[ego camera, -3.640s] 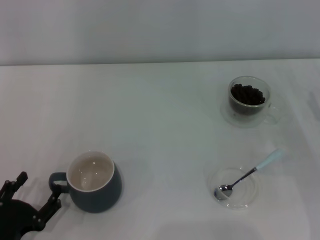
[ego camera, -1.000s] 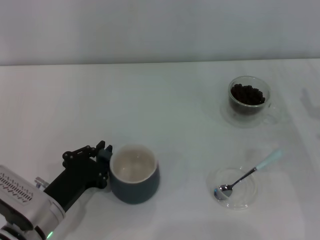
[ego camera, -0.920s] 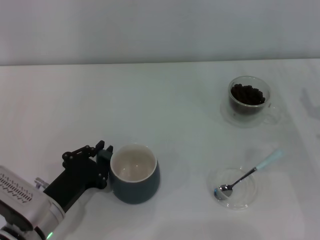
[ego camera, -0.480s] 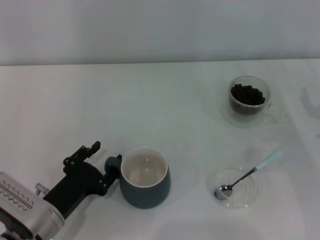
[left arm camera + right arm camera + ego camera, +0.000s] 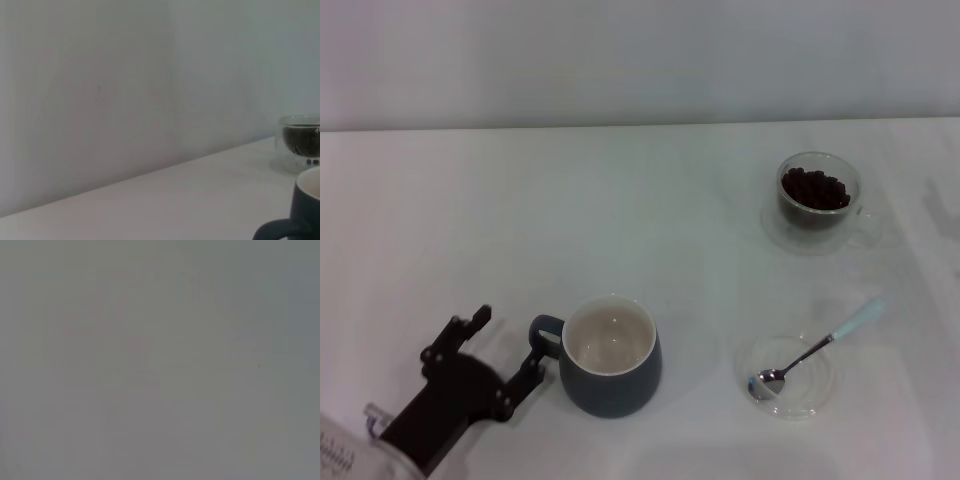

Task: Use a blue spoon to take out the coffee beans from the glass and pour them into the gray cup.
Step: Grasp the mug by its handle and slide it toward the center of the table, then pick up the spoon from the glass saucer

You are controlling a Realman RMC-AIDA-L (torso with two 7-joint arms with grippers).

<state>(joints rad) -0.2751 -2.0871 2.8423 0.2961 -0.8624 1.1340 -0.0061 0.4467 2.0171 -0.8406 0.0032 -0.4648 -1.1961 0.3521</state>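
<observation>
While the left gripper [image 5: 505, 352] stands beside the gray cup [image 5: 611, 354] handle with jaws wide and empty, the blue spoon [image 5: 818, 345] should be gripped by its pale handle. Only the head view shows the spoon; the glass [image 5: 300, 142] of coffee beans [image 5: 814, 188] is seen side-on at the left wrist.
</observation>
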